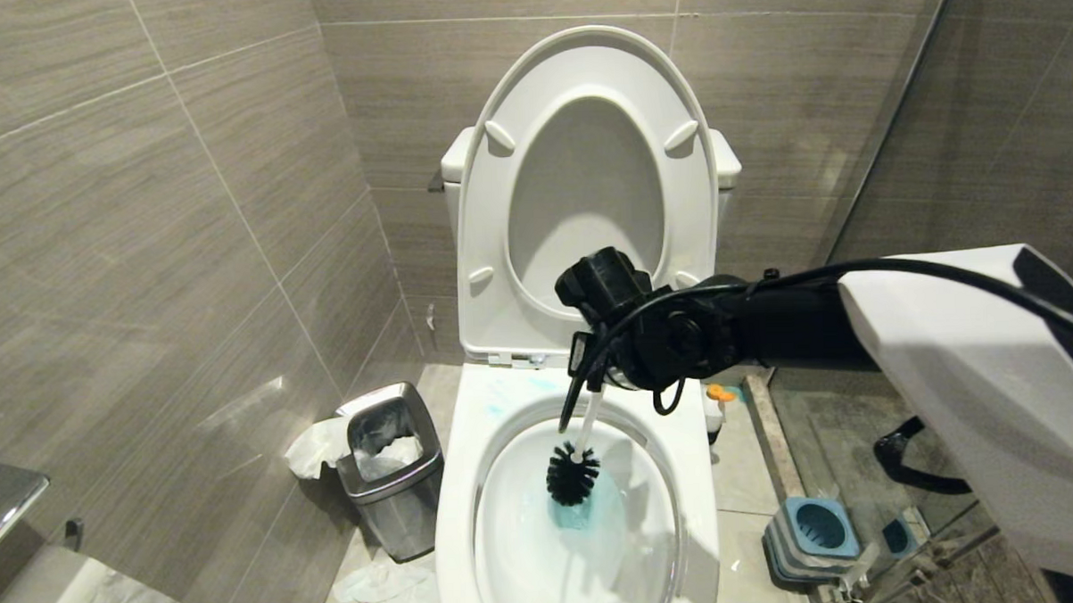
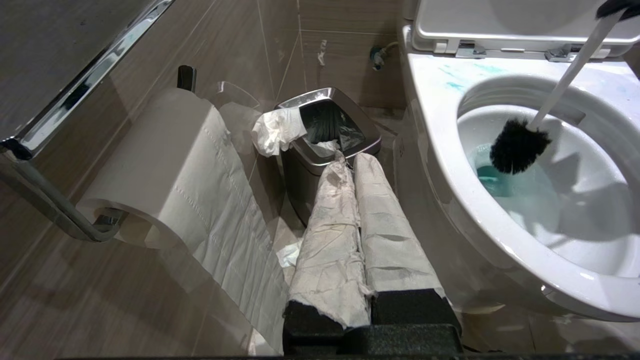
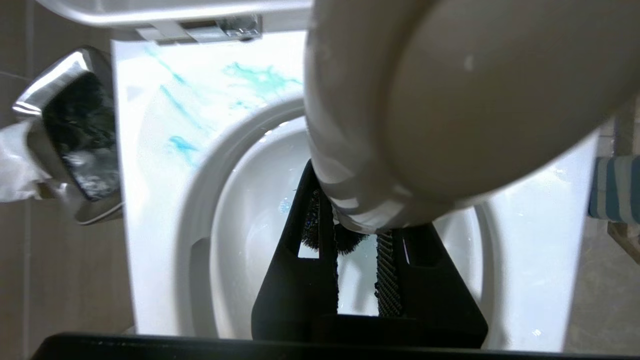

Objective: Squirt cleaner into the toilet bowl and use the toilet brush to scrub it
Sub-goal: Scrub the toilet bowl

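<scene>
Grey-tiled bathroom walls, pale tiled floor. Large glossy white ceramic toilet bowl [image 1: 685, 475], seat and lid raised. Thin turquoise-blue cleaner [image 1: 588, 512]: already squirted, tinting the water, with smears on the rim near the hinges. Slim white-handled toilet brush with round black bristle head [image 1: 572, 475]: upright in the basin, bristles at the blue water. Right gripper [image 3: 356, 260]: jaws narrowed onto the handle just below its knob, above the bowl. Left gripper [image 2: 357, 210]: paper-wrapped fingers pressed together, nothing held, parked low beside the bowl. Square steel waste bin [image 1: 391, 481], tissue at its rim; square grey-and-blue brush holder [image 1: 812, 528] on floor. Squirting judged done; scrubbing under way, brush return outstanding.
</scene>
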Motion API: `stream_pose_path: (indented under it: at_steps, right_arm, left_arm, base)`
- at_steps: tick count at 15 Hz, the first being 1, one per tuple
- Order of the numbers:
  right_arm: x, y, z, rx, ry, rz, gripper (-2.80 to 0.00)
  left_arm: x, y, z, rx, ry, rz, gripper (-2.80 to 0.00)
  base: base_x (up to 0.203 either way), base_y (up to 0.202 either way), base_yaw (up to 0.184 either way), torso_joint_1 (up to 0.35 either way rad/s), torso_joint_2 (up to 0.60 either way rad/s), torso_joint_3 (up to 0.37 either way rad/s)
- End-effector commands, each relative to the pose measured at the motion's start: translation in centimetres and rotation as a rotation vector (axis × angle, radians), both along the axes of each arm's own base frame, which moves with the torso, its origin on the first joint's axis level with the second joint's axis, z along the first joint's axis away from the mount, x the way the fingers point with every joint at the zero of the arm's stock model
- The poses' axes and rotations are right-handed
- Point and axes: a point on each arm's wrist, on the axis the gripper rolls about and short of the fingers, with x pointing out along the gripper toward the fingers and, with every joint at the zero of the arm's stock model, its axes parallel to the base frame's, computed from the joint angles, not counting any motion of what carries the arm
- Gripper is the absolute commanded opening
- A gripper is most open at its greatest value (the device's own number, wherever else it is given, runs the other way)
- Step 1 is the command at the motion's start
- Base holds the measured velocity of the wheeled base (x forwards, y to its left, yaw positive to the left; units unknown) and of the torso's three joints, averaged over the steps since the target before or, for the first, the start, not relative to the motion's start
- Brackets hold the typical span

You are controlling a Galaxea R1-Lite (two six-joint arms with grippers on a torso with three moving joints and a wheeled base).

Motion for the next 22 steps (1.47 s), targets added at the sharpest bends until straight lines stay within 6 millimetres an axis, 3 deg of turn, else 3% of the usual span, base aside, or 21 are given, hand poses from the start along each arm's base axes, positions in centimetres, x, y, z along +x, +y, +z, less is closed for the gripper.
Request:
stream_pose_path:
  at_steps: [1, 4, 7, 10, 14, 18, 20, 22]
  right_arm:
    - [1.9, 0.8, -4.7, -0.044, 0.054, -0.013, -2.80]
    - [2.7, 0.8, -6.5, -0.057, 0.063, -0.019, -2.80]
    - [2.6, 0.7, -6.8, -0.079, 0.075, -0.021, -2.80]
    - [2.0, 0.2, -4.8, -0.079, 0.076, -0.020, -2.80]
    - [1.5, -0.1, -3.6, -0.082, 0.083, -0.023, -2.80]
    - [-0.3, -1.4, 2.3, -0.031, 0.023, -0.024, -2.80]
    - [-0.1, -1.3, 1.3, -0.049, 0.046, -0.024, -2.80]
    - [0.6, -0.7, -1.3, -0.075, 0.082, -0.024, -2.80]
  left_arm:
    - [0.0, 0.0, 0.0, 0.000, 0.002, 0.000, -2.80]
    - [0.0, 0.0, 0.0, 0.000, 0.002, 0.000, -2.80]
    - [0.0, 0.0, 0.0, 0.000, 0.002, 0.000, -2.80]
    - [0.0, 0.0, 0.0, 0.000, 0.002, 0.000, -2.80]
    - [0.0, 0.0, 0.0, 0.000, 0.002, 0.000, -2.80]
    - [0.0, 0.0, 0.0, 0.000, 0.002, 0.000, -2.80]
    - [0.0, 0.0, 0.0, 0.000, 0.002, 0.000, -2.80]
    - [0.0, 0.0, 0.0, 0.000, 0.002, 0.000, -2.80]
  base:
    - [0.000, 0.000, 0.000, 0.000, 0.00, 0.000]
    - [0.000, 0.000, 0.000, 0.000, 0.00, 0.000]
    - [0.000, 0.000, 0.000, 0.000, 0.00, 0.000]
    - [0.000, 0.000, 0.000, 0.000, 0.00, 0.000]
    - [0.000, 0.000, 0.000, 0.000, 0.00, 0.000]
    - [0.000, 0.000, 0.000, 0.000, 0.00, 0.000]
    - [0.000, 0.000, 0.000, 0.000, 0.00, 0.000]
    - [0.000, 0.000, 0.000, 0.000, 0.00, 0.000]
